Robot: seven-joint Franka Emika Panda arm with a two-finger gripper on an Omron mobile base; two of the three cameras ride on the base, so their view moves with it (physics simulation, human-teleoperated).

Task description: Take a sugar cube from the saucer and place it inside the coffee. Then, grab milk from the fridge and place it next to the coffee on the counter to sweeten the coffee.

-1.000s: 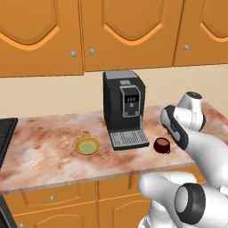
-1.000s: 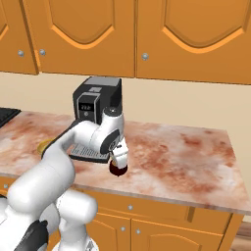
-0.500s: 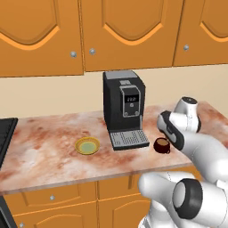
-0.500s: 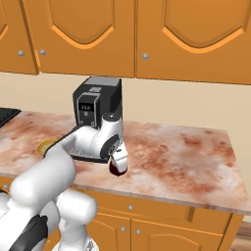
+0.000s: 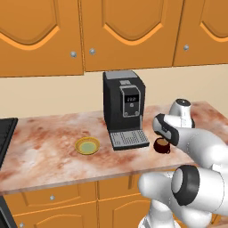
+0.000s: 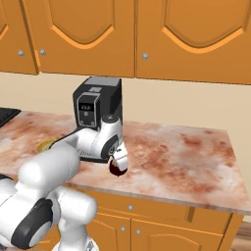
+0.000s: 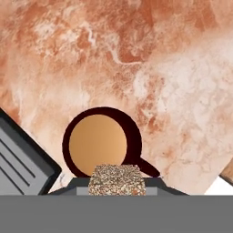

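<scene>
The coffee [image 7: 98, 143], a dark maroon cup of light brown liquid, stands on the counter [image 5: 44, 151] just right of the coffee machine's tray. My gripper [image 7: 117, 185] hangs directly above the cup's near rim, shut on the sugar cube [image 7: 117, 179], a speckled pale block between the finger tips. From the base views the gripper [image 5: 161, 134] [image 6: 119, 161] sits just over the coffee [image 5: 161, 146] [image 6: 117, 169]. The yellow saucer [image 5: 87, 145] [image 6: 46, 145] with its olive centre lies left of the machine. The fridge and the milk are out of view.
A tall black coffee machine [image 5: 124, 109] [image 6: 97, 105] with a grey drip tray [image 7: 18, 159] stands close to the left of the cup. A dark stove edge [image 5: 4, 133] lies far left. Orange wall cabinets hang above. The counter ends at the right [image 6: 235, 166].
The hand has come down a little and drawn closer to the cup, still holding the cube. Cup and saucer have not moved.
</scene>
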